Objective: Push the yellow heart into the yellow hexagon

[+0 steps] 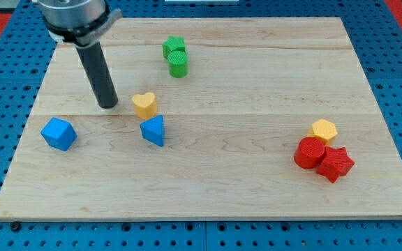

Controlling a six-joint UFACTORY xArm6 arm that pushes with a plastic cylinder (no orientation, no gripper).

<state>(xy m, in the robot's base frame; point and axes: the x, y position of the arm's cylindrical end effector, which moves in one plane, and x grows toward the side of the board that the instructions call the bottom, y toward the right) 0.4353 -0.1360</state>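
The yellow heart (pixel 144 104) lies left of the board's middle. The yellow hexagon (pixel 324 130) sits far off at the view's right, touching a red cylinder (pixel 309 153). My tip (pixel 107 105) rests on the board just left of the yellow heart, with a small gap between them. The rod rises from the tip toward the view's top left.
A blue triangular block (pixel 153 130) lies just below the heart. A blue cube (pixel 58 133) is at the left. A green star (pixel 174 47) and green cylinder (pixel 178 63) touch near the top. A red star (pixel 336 164) sits beside the red cylinder. The wooden board (pixel 257 90) is edged by blue pegboard.
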